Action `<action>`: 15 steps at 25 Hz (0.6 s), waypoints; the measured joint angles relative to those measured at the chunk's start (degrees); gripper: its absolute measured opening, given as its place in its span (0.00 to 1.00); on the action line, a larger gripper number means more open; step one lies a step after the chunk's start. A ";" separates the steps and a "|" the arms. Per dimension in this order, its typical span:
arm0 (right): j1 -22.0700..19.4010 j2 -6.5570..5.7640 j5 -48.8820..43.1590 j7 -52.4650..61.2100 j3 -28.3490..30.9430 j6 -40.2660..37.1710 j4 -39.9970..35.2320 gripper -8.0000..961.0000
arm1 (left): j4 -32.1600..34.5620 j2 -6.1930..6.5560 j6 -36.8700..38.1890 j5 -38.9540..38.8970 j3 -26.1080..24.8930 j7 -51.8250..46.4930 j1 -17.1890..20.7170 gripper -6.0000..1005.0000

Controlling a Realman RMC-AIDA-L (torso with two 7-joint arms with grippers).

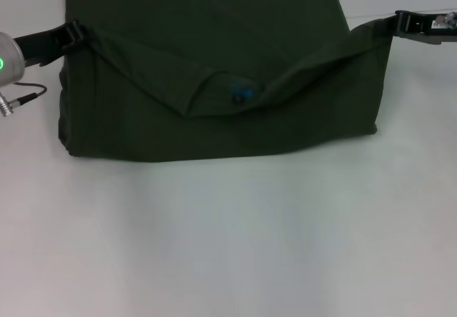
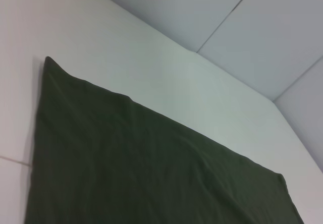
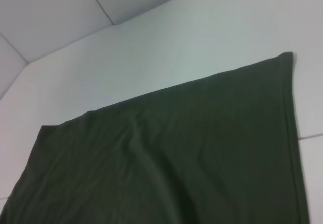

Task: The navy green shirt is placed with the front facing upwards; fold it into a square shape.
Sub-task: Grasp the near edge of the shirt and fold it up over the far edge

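navy green shirt [image 1: 214, 67] hangs from both grippers over the white table [image 1: 228, 245], its top folded down so the collar with a blue print [image 1: 241, 92] shows mid-cloth. left gripper [image 1: 71, 33] clenched on the left fold corner; right gripper [image 1: 396, 23] clenched on the right one. no lettering readable.
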 joint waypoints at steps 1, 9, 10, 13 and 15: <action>0.06 0.00 -0.01 -0.01 -0.15 0.36 0.03 0.06 | 0.05 -0.03 -0.20 0.00 0.00 -0.05 0.00 0.07; 0.37 0.00 -0.39 -0.05 -1.62 2.64 0.88 0.06 | 0.11 -0.07 -0.63 0.27 0.46 -0.06 -0.40 0.07; 0.42 0.00 -0.40 -0.05 -2.04 2.82 0.96 0.06 | 0.11 -0.08 -0.73 0.20 0.65 -0.06 -0.41 0.07; 0.66 -0.01 -0.40 -0.07 -3.29 3.41 0.97 0.06 | 0.09 -0.16 -1.21 0.14 1.11 -0.12 -0.42 0.07; 0.90 0.00 -0.40 -0.07 -4.09 3.93 0.98 0.06 | 0.08 -0.16 -1.45 0.05 1.44 -0.20 -0.43 0.07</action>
